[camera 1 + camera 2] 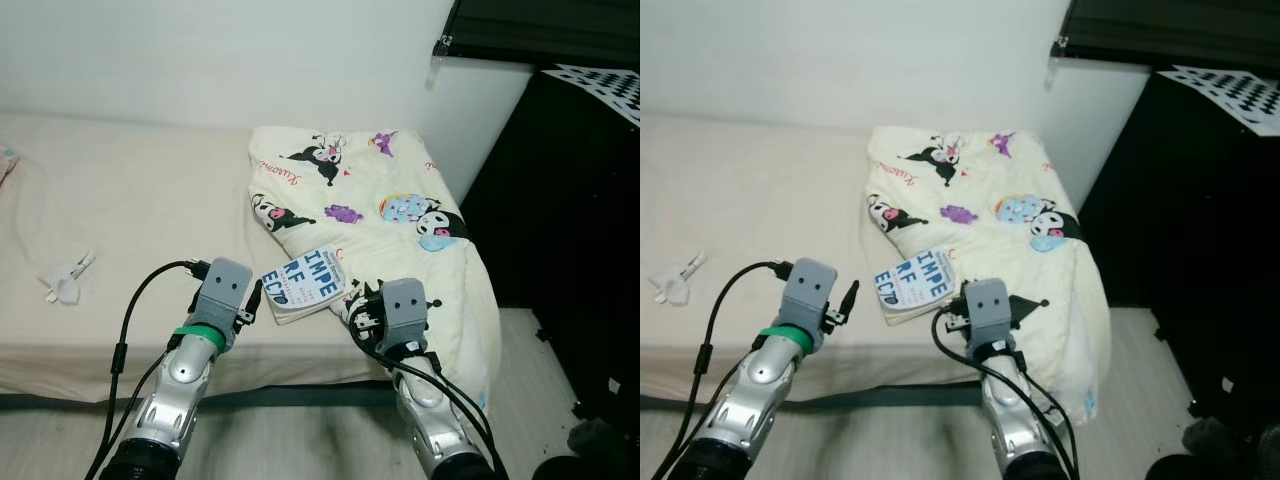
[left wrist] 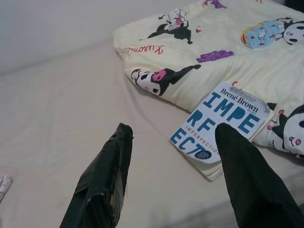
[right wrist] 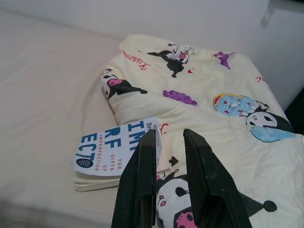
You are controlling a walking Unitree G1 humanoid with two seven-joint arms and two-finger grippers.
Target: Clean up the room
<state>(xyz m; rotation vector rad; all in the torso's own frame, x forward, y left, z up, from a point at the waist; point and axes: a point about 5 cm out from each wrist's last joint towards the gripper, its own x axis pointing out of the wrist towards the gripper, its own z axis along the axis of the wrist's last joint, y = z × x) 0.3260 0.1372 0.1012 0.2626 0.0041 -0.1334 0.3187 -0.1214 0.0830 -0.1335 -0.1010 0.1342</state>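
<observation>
Cream bed against a white wall: a white book lies at its front edge, partly on a cartoon-print quilt covering the right end. Left gripper hovers wide open and empty; right gripper, narrowly parted, holds nothing. A clean lift likely means straddling the book's free corner, clear of quilt.

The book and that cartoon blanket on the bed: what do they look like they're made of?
The book looks like a paperback: thin, slightly glossy printed card cover over pale paper pages. The blanket seems soft padded fabric, matte cream with printed cartoons; it puffs and creases. Exact fibre can't be told.
</observation>
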